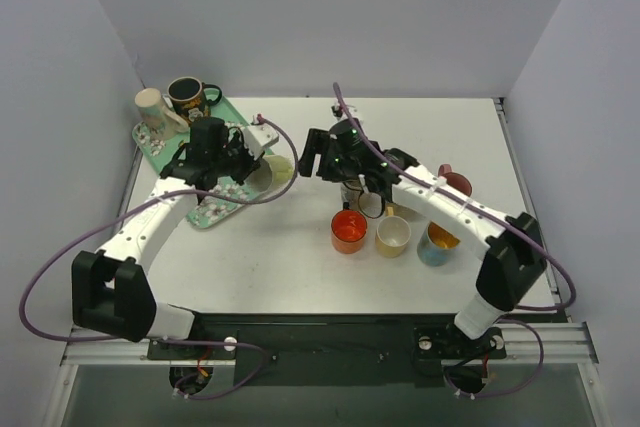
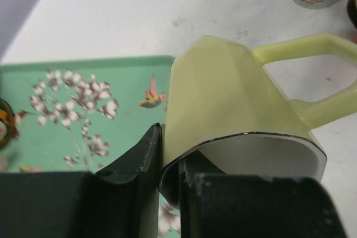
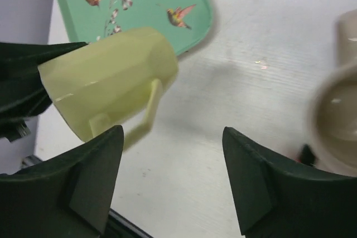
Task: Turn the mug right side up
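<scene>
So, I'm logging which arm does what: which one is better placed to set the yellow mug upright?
Left. The left end effector pinches the rim of the yellow mug; the right end effector is open, holding nothing.

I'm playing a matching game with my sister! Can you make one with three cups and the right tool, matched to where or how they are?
1. yellow mug
2. black mug
3. orange cup
4. right tool

a. open, empty
b. on the green tray
c. rim pinched by the left tool
d. beside the cream cup

Pairs: 1-c, 2-b, 3-d, 4-a
</scene>
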Motion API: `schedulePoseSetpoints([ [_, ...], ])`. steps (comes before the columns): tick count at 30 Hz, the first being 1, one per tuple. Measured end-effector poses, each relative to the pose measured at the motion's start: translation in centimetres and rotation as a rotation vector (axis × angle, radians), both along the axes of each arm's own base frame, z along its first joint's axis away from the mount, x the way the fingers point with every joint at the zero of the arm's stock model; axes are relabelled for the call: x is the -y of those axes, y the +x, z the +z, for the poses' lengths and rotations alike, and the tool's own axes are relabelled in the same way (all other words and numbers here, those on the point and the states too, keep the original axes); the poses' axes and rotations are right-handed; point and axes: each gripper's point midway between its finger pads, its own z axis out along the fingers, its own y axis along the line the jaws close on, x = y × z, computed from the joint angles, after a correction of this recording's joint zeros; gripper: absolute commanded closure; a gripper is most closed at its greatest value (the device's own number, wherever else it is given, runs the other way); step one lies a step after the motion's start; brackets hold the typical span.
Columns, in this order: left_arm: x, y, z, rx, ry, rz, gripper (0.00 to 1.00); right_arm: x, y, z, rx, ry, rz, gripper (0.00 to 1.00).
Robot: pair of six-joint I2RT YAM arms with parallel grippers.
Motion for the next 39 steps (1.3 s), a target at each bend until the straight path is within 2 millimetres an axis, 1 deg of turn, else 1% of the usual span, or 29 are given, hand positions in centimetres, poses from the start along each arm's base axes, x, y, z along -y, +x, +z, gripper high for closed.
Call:
schedulePoseSetpoints([
  [1,-0.1,-0.1,0.0,-0.059,-0.015,0.039,1.00,1.2,-0.1,1.1,0.033,-0.028,-0.019,0.08],
  [3,-0.2,-0.5,-0.6,-0.176,-0.041,0.116,1.00,3.8,-0.2,3.5,0.099,-0.076,-0.066,0.07],
  [5,0.0,-1.1,-1.9,-0.299,-0.053,0.180,1.00,6.3,-0.3,5.5,0.159,-0.125,-0.115,0.07],
  [6,0.3,-1.6,-2.6,-0.364,-0.052,0.205,1.00,7.5,-0.4,6.2,0.180,-0.149,-0.138,0.07],
  [8,1.0,-2.1,-4.1,-0.471,-0.050,0.247,1.00,9.3,-0.5,6.8,0.200,-0.198,-0.172,0.07],
  [10,1.8,-2.3,-5.5,-0.567,-0.055,0.296,1.00,10.9,-0.7,6.6,0.206,-0.255,-0.201,0.07],
  [11,2.2,-2.3,-6.2,-0.611,-0.062,0.323,1.00,11.3,-0.8,6.5,0.207,-0.273,-0.209,0.07],
  [13,3.0,-2.2,-7.1,-0.676,-0.083,0.374,1.00,12.6,-1.3,5.5,0.197,-0.323,-0.223,0.06],
  [15,3.5,-2.2,-7.6,-0.717,-0.106,0.420,1.00,13.9,-1.9,4.5,0.184,-0.368,-0.237,0.06],
  [18,4.4,-2.2,-8.1,-0.760,-0.130,0.487,1.00,15.5,-2.8,3.6,0.174,-0.412,-0.254,0.06],
  [21,5.8,-1.7,-8.7,-0.795,-0.125,0.546,1.00,16.6,-3.5,3.7,0.183,-0.425,-0.273,0.06],
  [24,7.7,-0.7,-10.1,-0.835,-0.114,0.588,1.00,17.8,-3.9,4.2,0.201,-0.425,-0.297,0.05],
  [26,8.2,-0.6,-11.1,-0.853,-0.104,0.608,1.00,18.7,-4.2,4.3,0.211,-0.427,-0.320,0.05],
  [28,8.6,-0.5,-11.2,-0.856,-0.111,0.631,1.00,19.5,-4.5,4.2,0.215,-0.434,-0.337,0.05],
  [31,8.5,0.1,-11.0,-0.822,-0.098,0.676,1.00,20.3,-4.8,3.8,0.213,-0.446,-0.351,0.05],
  [34,8.4,1.3,-10.8,-0.798,-0.087,0.720,1.00,20.9,-5.0,3.4,0.209,-0.458,-0.362,0.05],
  [35,8.4,1.7,-10.8,-0.794,-0.080,0.731,0.98,21.0,-5.0,3.3,0.210,-0.463,-0.363,0.05],
  [37,8.5,2.3,-10.7,-0.792,-0.068,0.745,0.81,21.2,-5.0,3.3,0.211,-0.468,-0.369,0.05],
  [38,8.6,2.6,-10.7,-0.792,-0.066,0.750,0.47,21.3,-5.0,3.3,0.211,-0.468,-0.369,0.05],
  [39,8.7,2.8,-10.7,-0.793,-0.061,0.753,0.38,21.3,-5.0,3.2,0.211,-0.470,-0.369,0.05],
])
